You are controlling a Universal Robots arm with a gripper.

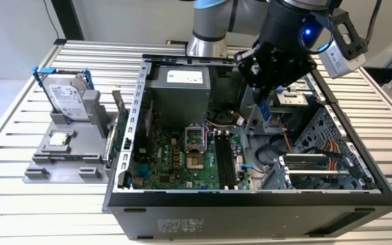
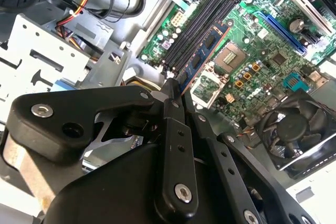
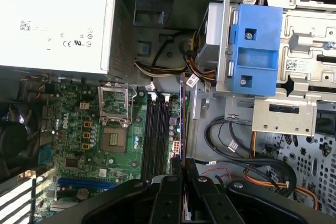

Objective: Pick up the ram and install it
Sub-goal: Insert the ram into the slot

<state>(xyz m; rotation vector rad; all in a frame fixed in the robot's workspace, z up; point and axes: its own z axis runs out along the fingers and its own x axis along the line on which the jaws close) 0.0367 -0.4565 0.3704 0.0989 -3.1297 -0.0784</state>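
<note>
Hand (image 1: 263, 92) is pinched on one short end of the ram (image 1: 266, 111). The stick points down into the open computer case (image 1: 139, 107), held in the air near the memory slots (image 3: 156, 135) and not seated.

Judgement: light, stiff, thin and brittle under bending. Best gripped on the flat faces near an end, clear of the contact edge.

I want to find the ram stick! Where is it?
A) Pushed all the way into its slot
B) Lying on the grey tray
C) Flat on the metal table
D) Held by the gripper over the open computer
D: in the exterior view the gripper pinches the ram by its top end, and it hangs upright to the right of the motherboard's slots, not touching them.
</note>
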